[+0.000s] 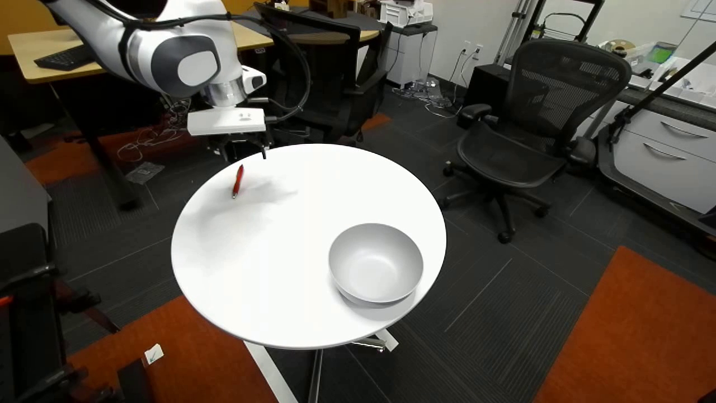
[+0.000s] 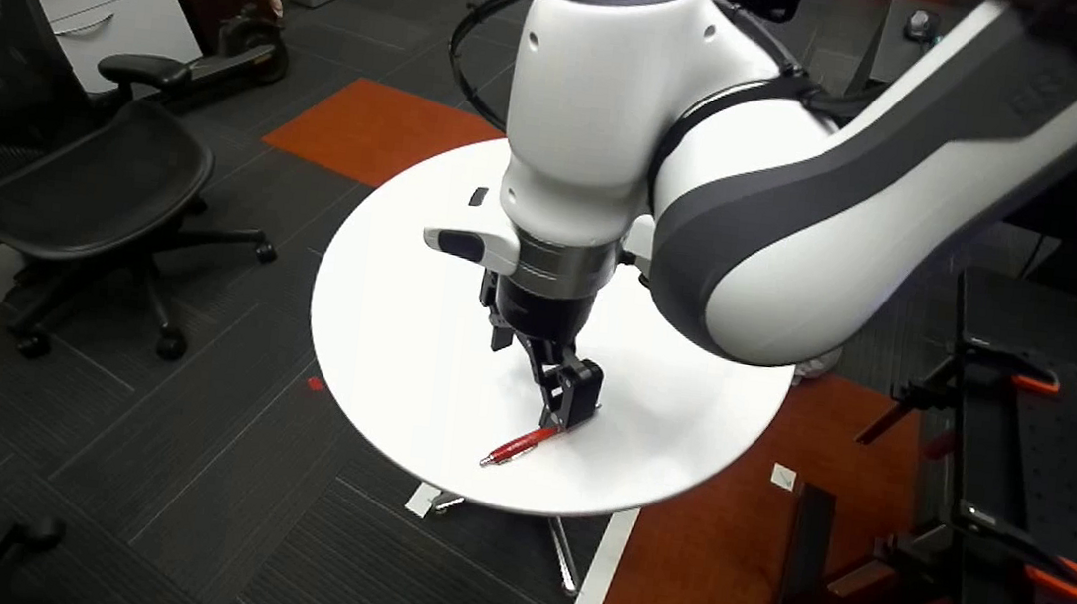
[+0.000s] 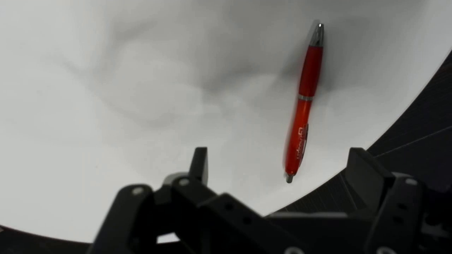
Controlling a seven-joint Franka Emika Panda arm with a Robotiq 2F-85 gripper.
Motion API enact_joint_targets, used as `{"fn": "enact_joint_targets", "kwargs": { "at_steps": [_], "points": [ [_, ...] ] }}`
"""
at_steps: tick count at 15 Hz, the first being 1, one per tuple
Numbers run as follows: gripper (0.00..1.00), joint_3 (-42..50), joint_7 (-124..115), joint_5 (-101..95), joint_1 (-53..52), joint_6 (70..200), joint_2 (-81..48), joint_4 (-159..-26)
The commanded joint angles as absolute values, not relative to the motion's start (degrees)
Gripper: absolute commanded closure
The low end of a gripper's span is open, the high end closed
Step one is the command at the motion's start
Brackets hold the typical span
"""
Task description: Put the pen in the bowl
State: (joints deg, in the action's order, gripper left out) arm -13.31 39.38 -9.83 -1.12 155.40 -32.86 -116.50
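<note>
Red pen [image 3: 304,103], light grey bowl [image 1: 376,264]

place: office; desk [image 1: 40,43] with keyboard [image 1: 66,57]; wheeled mesh chair [image 1: 548,117]; drawer cabinet [image 1: 663,172]; carpet-tiled floor [image 1: 503,319]

A keyboard [image 1: 66,57] is set on a desk [image 1: 40,43]; a black chair [image 1: 559,95] is placed near white drawers [image 1: 660,173].
</note>
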Motion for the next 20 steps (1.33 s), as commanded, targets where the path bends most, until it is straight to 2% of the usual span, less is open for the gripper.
{"fn": "enact_joint_targets", "kwargs": {
  "at_steps": [1, 20],
  "points": [
    [0.00, -15.58, 41.90, -8.49, 0.73, 153.33, -36.22, -113.02],
    [0.00, -17.25, 41.34, -8.75, 0.92, 151.41, -39.99, -111.91]
  ]
}}
